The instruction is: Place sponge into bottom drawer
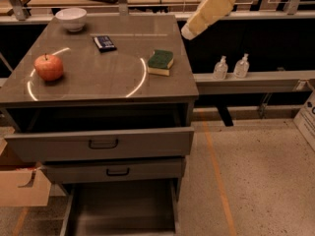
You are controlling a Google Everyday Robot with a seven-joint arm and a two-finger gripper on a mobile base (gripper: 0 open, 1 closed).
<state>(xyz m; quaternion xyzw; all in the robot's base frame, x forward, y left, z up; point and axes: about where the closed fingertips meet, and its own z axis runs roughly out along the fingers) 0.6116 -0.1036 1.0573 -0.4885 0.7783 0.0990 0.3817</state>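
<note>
The sponge, dark green on top with pale yellow foam below, lies on the right side of the grey cabinet top. The bottom drawer is pulled out at floor level and its grey floor shows nothing inside. My cream-coloured arm reaches down from the upper right. The gripper at its end hangs above and to the right of the cabinet's back right corner, apart from the sponge.
A red apple, a white bowl and a flat black device sit on the cabinet top. The top drawer is part open, the middle drawer slightly. Two bottles stand on a shelf at right. A cardboard box sits at left.
</note>
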